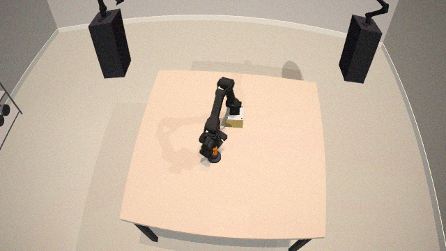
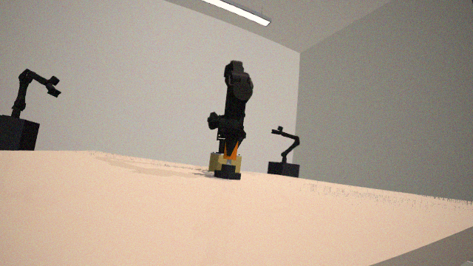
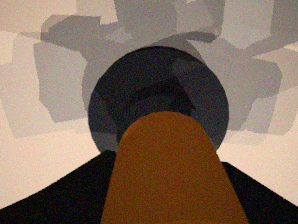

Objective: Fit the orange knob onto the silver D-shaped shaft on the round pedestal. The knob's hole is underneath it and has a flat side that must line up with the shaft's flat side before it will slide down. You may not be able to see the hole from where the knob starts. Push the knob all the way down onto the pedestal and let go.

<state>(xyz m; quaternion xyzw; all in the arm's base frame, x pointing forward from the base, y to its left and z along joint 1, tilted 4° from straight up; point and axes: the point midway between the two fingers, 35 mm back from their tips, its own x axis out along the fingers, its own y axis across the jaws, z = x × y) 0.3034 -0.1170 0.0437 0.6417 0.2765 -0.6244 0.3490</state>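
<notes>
The orange knob (image 1: 215, 150) (image 2: 234, 154) (image 3: 165, 185) is upright between the fingers of my gripper (image 1: 214, 148) (image 2: 230, 152) (image 3: 165, 167), which is shut on it. The black round pedestal (image 1: 214, 160) (image 2: 228, 175) (image 3: 155, 62) stands on the table below the knob. In the exterior view, a short piece of the silver shaft (image 2: 229, 162) shows between the knob's lower edge and the pedestal's top, so the knob is above the pedestal, not down on it. The knob hides the shaft in the wrist view. The hole and both flat sides are hidden, so their alignment cannot be told.
The arm's base stands on a yellow block (image 1: 234, 123) (image 2: 214, 162) with a white top, behind the pedestal on the wooden table (image 1: 272, 181) (image 2: 148, 214). Two other dark arms on black stands (image 1: 111, 49) (image 1: 360, 52) are beyond the table.
</notes>
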